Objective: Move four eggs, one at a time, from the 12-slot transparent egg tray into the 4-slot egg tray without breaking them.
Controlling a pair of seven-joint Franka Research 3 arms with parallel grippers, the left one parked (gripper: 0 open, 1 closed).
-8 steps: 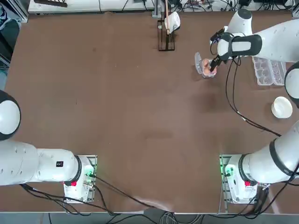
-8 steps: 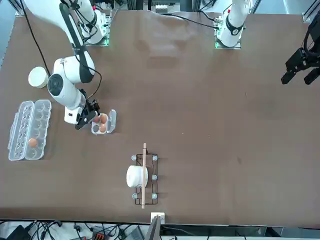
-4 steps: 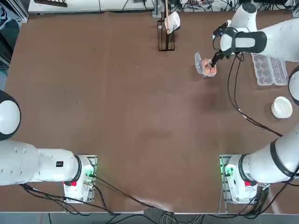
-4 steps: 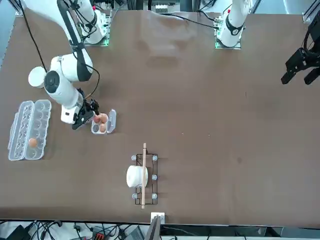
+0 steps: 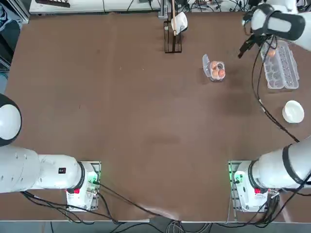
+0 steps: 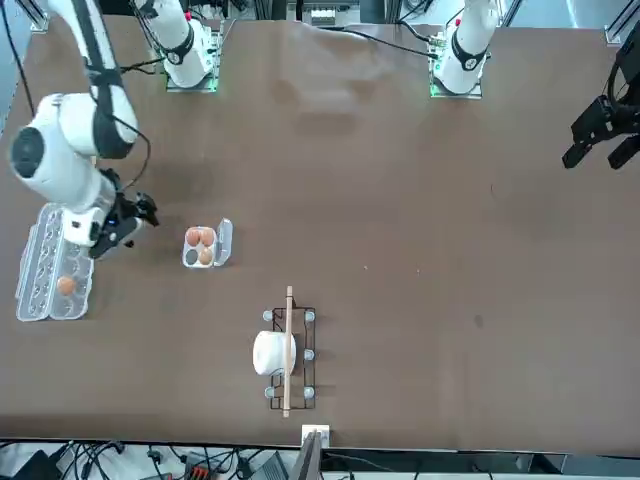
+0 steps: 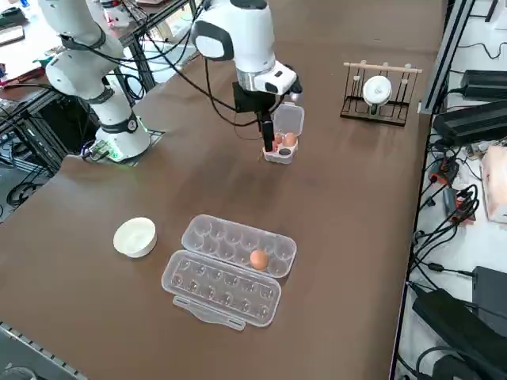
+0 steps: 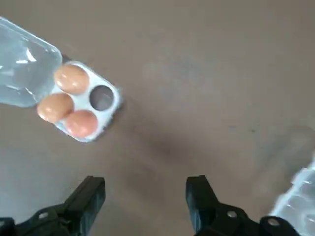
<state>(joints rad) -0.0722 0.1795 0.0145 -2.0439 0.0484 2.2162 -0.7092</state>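
Observation:
Three brown-orange eggs (image 8: 72, 78) sit in the 4-slot egg tray (image 8: 113, 105), whose fourth cup is bare and whose lid flap lies open. From overhead, the 4-slot egg tray (image 5: 217, 77) lies left of the 12-slot transparent egg tray (image 5: 282, 73). One egg (image 6: 66, 285) rests in the long tray (image 6: 45, 250), also seen as egg (image 7: 258, 259) from the side. My right gripper (image 8: 145, 196) hangs open and holds nothing, above bare table between the two trays. Overhead, the right gripper (image 5: 240, 53) is close to the long tray's near corner.
A white bowl (image 5: 293, 111) stands on the table near the long tray. A wire rack holding a white cup (image 6: 272, 352) sits toward the table's far edge. Black cable trails from my right arm across the table.
My right gripper opened over the 4-slot tray, left a third egg there, and moved away toward the 12-slot tray.

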